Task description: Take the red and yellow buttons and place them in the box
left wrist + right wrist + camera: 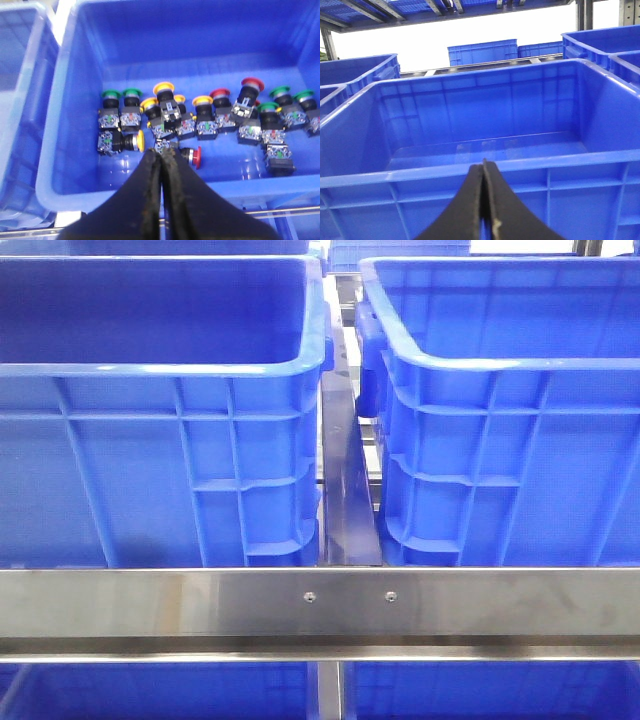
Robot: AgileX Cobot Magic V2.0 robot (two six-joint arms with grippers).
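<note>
In the left wrist view a blue crate (59, 115) holds several push buttons with red, yellow and green caps. A red button (195, 156) lies on its side just beyond my left gripper (161, 153), and a yellow button (138, 141) lies a little to its other side. The left gripper is shut, empty, above the crate's near wall. In the right wrist view my right gripper (483, 163) is shut and empty in front of the near rim of the empty box (530, 162). In the front view the box (500, 362) stands at the right. Neither gripper shows there.
A second blue crate (160, 368) with a smooth dark inside stands at the left in the front view, behind a steel rail (320, 605). A narrow gap (345, 490) separates the crates. More blue crates (482, 50) stand behind and beside the box.
</note>
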